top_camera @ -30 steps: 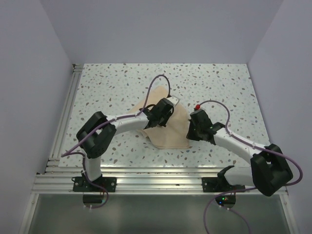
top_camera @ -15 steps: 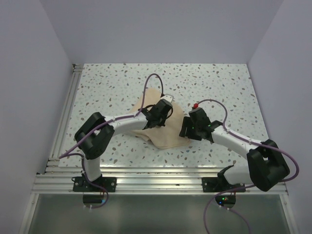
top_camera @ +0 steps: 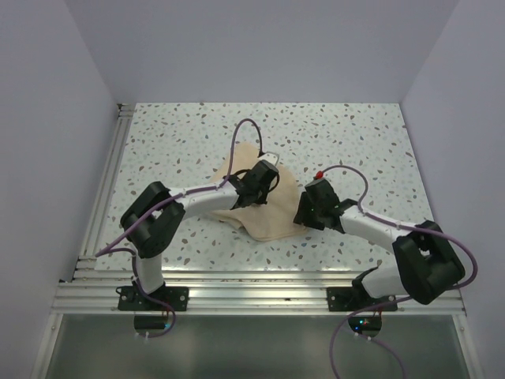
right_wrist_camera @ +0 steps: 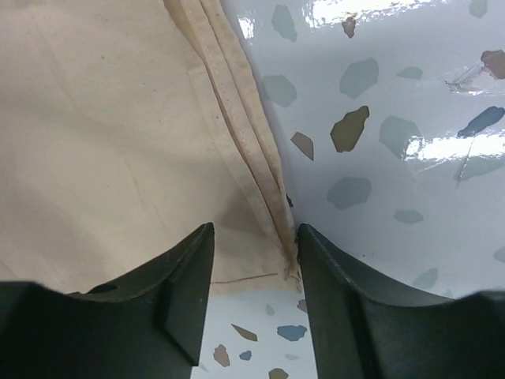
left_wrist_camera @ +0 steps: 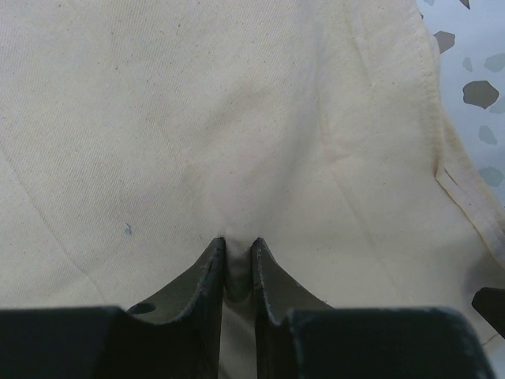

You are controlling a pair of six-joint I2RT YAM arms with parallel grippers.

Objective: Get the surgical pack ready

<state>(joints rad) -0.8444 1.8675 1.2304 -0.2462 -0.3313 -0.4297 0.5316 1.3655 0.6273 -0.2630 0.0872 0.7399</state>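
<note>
Figure. Folding the wrap sheet [top_camera: 272,219] of the surgical pack, which lies rumpled at the centre of the speckled bench [top_camera: 355,142]. We see no tray, tools or sachets; whether they lie beneath the cloth cannot be told.

In the left wrist view, the left gripper [left_wrist_camera: 235,246] is nearly closed, with a small pucker of cloth pinched between its tips in the middle of the sheet [left_wrist_camera: 197,118]. In the right wrist view, the right gripper [right_wrist_camera: 252,237] stands open, its fingers straddling the stitched hem [right_wrist_camera: 237,118] near a corner of the sheet [right_wrist_camera: 102,142], where cloth meets bare bench at lower centre of the frame.

We judge the step in hand to be taking this corner for a fold. To do it well, we would lower the open fingers until both layers of the hem lie between them, close on the hem rather than on the loose cloth inside it, and hold the left pinch firm so that the sheet does not slide.

Against the top view a second ago, the sheet has drawn toward the left of the frame and bunched. Its right edge reaches less far, and the right arm's elbow has moved inward.
</note>
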